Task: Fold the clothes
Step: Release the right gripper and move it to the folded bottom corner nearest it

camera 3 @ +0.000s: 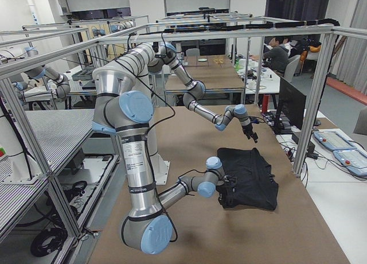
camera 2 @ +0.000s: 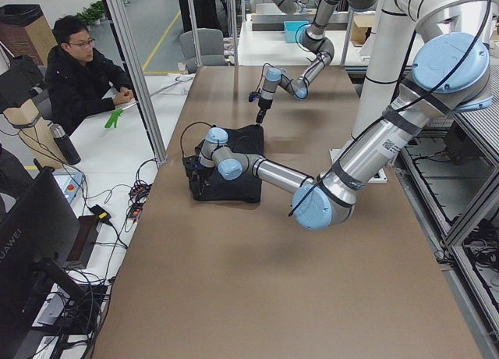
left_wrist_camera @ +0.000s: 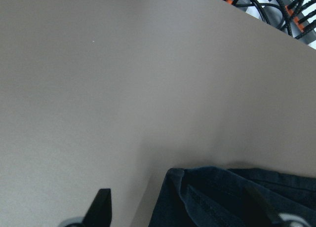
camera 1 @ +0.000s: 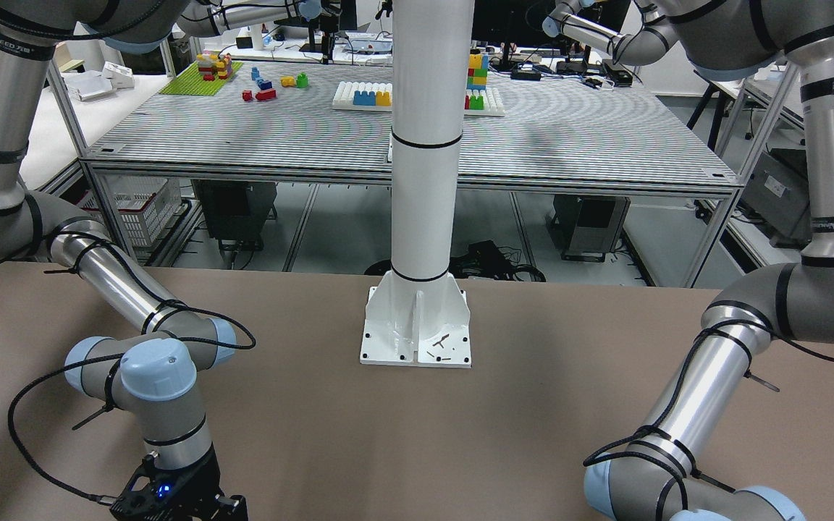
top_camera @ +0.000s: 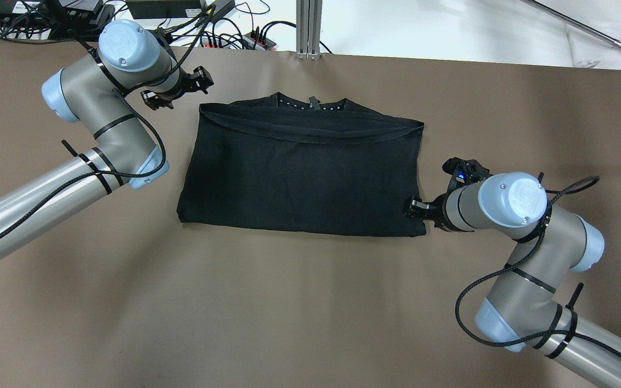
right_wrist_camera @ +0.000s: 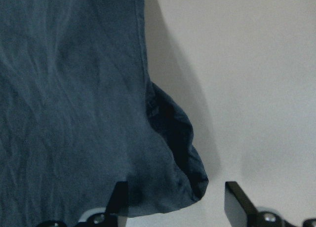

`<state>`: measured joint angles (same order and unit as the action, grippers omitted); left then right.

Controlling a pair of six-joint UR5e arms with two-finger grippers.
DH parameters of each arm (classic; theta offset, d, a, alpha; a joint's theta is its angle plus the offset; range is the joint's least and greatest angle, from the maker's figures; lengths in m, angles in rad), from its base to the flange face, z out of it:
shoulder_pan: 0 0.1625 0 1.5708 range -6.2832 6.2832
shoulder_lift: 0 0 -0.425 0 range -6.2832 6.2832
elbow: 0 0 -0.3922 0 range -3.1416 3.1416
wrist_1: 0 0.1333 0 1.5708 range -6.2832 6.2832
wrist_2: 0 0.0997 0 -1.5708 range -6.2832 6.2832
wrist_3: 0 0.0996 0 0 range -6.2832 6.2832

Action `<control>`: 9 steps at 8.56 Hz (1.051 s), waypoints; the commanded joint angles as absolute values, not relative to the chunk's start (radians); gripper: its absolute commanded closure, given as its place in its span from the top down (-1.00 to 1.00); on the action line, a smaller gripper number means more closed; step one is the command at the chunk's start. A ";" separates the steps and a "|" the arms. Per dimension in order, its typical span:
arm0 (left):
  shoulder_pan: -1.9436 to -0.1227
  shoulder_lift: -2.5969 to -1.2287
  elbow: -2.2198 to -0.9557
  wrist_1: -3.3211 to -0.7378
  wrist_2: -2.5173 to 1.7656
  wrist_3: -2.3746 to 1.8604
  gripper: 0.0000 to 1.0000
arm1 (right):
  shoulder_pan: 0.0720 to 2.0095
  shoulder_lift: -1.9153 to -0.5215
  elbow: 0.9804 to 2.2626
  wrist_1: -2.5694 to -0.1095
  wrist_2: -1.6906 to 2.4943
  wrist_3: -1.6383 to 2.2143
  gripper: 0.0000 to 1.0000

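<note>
The clothes (top_camera: 299, 167) are one black garment, folded flat mid-table, with small white dots at the collar on its far edge. My left gripper (top_camera: 177, 90) hovers open just off the garment's far left corner. In the left wrist view that corner (left_wrist_camera: 222, 197) lies between the spread fingertips (left_wrist_camera: 101, 205), untouched. My right gripper (top_camera: 423, 207) stands open at the garment's right edge near the front corner. In the right wrist view the folded corner (right_wrist_camera: 182, 153) sits between the open fingers (right_wrist_camera: 237, 202). Nothing is held.
Cables and power strips (top_camera: 224, 29) lie along the far table edge, beside an aluminium post (top_camera: 308, 27). The white column base (camera 1: 417, 329) is bolted on the robot's side. A seated person (camera 2: 78, 70) is at a desk beyond the table.
</note>
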<state>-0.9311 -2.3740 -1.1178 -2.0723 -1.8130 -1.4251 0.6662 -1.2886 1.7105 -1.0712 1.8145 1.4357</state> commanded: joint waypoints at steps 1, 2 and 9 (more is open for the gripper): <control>-0.931 -2.373 -1.118 -2.071 -1.809 -1.427 0.86 | 0.647 -1.298 1.684 -1.046 1.807 1.439 0.26; -0.931 -2.372 -1.118 -2.071 -1.806 -1.428 0.86 | 0.647 -1.295 1.654 -1.042 1.806 1.437 0.16; -0.925 -2.342 -1.117 -2.072 -1.796 -1.433 0.86 | 0.650 -1.432 1.891 -1.019 1.932 1.525 -1.00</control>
